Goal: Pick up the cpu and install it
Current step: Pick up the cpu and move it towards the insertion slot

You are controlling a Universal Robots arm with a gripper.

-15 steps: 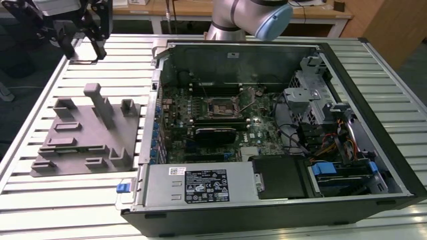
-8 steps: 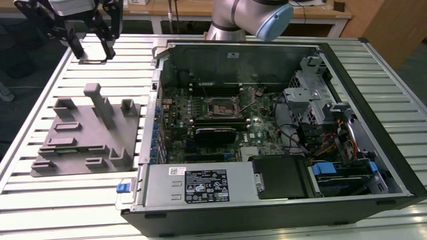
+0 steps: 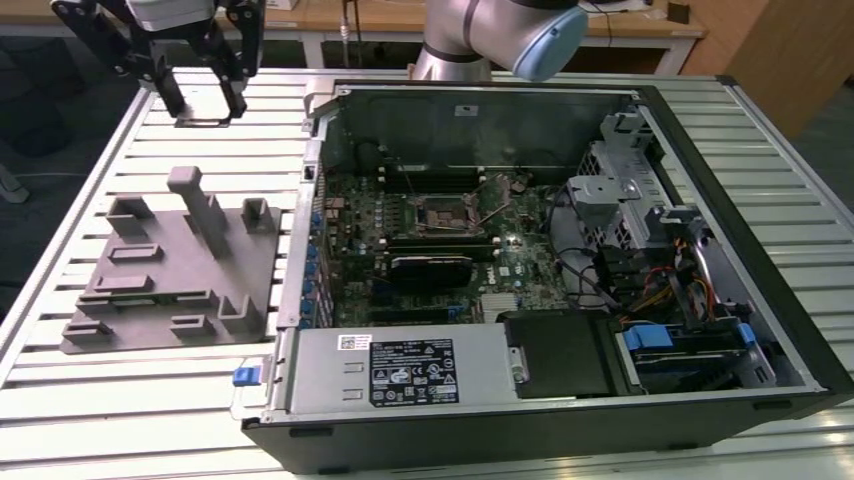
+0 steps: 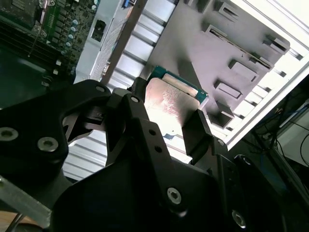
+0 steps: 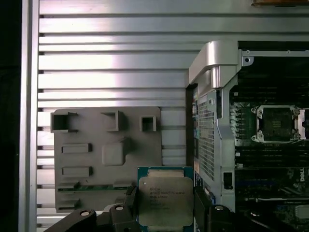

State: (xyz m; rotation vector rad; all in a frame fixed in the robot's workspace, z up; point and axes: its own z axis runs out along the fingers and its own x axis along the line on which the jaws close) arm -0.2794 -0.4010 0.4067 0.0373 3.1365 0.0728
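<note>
Cpu (image 5: pixel 165 200) clamped by its edges between the gripper (image 5: pixel 165 207) fingers, silver top up. It is lifted off the table (image 3: pixel 80 400), above the back corner at the exterior view's left. Grey fixture block (image 3: pixel 174 265) on the table close by. Open computer case (image 3: pixel 534 440) alongside, its wall between cpu and motherboard socket (image 5: pixel 277 123). First wrist view takes in the socket; second wrist view catches the chip's green rim. Arm (image 3: pixel 481 35) reaches across behind the case, gripper pointing down.

The claw (image 3: pixel 206 108) hangs raised at the exterior view's far left, clamped on the cpu (image 5: pixel 165 200).
</note>
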